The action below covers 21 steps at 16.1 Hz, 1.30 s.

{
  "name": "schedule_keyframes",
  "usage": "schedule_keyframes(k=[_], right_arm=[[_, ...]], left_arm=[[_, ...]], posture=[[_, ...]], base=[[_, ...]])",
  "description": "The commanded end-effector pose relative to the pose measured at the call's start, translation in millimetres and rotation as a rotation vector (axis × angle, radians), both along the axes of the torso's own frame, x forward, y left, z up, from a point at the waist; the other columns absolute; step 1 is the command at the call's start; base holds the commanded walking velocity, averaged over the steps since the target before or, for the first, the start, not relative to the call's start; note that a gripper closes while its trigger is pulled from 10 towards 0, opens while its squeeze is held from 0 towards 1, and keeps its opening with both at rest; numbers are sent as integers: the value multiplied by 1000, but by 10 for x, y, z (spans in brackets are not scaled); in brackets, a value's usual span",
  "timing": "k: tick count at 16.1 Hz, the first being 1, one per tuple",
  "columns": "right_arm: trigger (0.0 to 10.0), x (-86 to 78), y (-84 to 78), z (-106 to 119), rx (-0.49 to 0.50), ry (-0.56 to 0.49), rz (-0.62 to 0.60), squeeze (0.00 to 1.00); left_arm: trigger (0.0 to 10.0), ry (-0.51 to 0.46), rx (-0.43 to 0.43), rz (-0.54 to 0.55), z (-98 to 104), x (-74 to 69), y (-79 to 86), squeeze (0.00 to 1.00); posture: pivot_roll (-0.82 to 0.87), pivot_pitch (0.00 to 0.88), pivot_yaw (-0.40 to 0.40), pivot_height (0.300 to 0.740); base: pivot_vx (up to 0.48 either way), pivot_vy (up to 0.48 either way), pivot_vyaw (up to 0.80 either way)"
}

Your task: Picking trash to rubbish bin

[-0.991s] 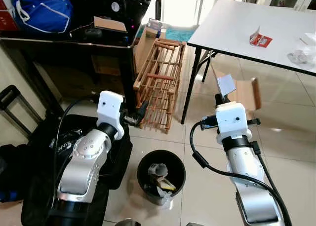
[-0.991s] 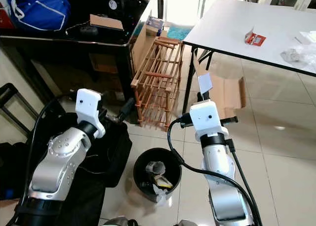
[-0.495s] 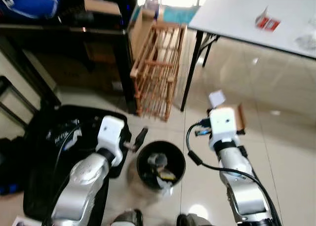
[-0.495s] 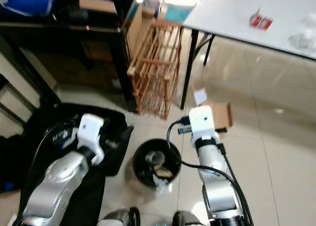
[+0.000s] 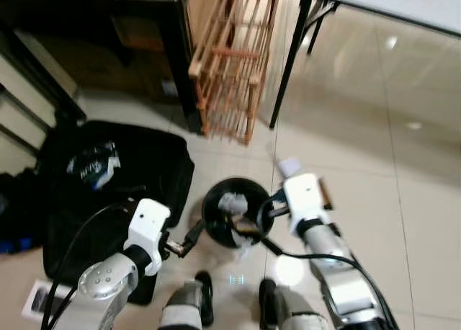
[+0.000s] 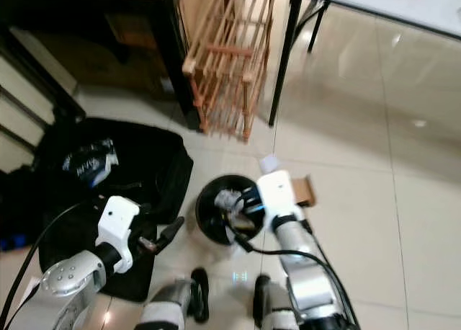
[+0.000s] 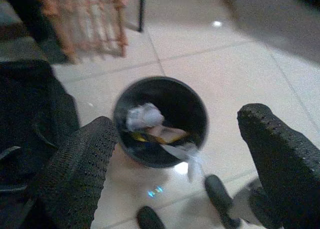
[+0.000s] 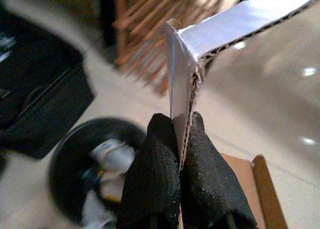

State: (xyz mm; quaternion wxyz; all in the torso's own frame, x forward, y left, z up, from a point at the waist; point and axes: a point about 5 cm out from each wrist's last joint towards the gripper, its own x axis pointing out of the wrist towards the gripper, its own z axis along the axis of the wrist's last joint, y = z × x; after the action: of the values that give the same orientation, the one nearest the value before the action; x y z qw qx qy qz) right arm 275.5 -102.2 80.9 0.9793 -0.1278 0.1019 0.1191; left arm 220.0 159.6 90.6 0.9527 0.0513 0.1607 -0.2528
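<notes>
One black rubbish bin (image 5: 232,218) stood on the tiled floor (image 5: 360,135) at lower centre of the head view, holding several blurred scraps. The right gripper (image 8: 181,139) had its two fingers pinched tight on one folded cardboard piece (image 8: 200,49), just beside the bin's rim. The left gripper (image 7: 180,159) hung with fingers spread wide, gripping nothing. One wooden rack (image 5: 234,63) and one black bag (image 5: 108,179) were cut off or smeared; white print on the bag could not be read.
</notes>
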Motion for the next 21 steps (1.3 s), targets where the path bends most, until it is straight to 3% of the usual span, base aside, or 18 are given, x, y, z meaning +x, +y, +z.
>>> schedule_keyframes(k=[1,4,14,21], right_arm=[[10000,-32,83,-92,-4,40,49,0],[10000,8,268,-201,14,92,123,0],[10000,313,439,-357,39,161,134,0],[10000,333,608,-406,59,175,211,0]], left_arm=[[10000,49,-11,-67,-43,-109,-78,0],[10000,81,-27,-121,-26,-187,-145,0],[10000,134,-92,-222,47,-279,-297,0],[10000,244,-90,-327,-68,-454,-341,0]], posture=[[144,399,39,740],[165,411,35,740],[169,424,17,740],[174,435,12,740]], base=[[0,0,0],[0,0,0],[0,0,0],[0,0,0]])
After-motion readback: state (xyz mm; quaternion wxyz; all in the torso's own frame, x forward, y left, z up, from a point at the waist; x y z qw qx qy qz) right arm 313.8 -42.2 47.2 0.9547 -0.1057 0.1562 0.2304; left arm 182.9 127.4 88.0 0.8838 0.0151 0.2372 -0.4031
